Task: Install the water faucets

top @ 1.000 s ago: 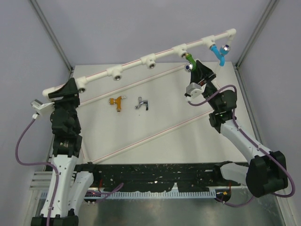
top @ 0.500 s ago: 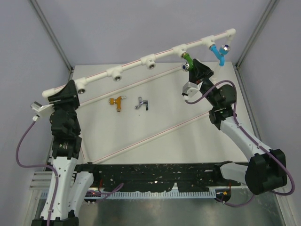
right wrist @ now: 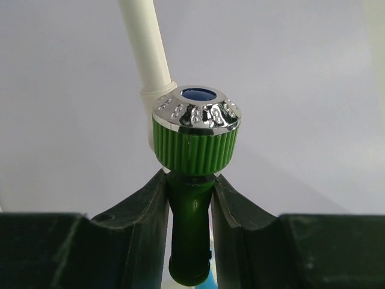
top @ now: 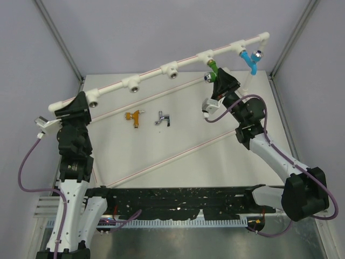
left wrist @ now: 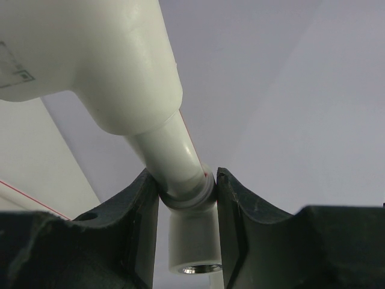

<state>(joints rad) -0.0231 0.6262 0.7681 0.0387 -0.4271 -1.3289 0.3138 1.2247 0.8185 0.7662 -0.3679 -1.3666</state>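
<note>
The white pipe frame runs along the back with several round sockets. The blue faucet hangs from its right end. My right gripper is shut on the green faucet, which sits at the socket beside it; its body shows between my fingers, its chrome-capped knob above. My left gripper is shut on the pipe's left end, the jaws on either side of the pipe by a tee socket. The orange-gold faucet and the silver faucet lie on the table.
Thin white rods with red lines lie diagonally across the table. Metal corner posts frame the grey walls. A black cable tray runs along the near edge.
My right gripper has turned a little with the green faucet, turning it at its socket. The left arm has not moved.
</note>
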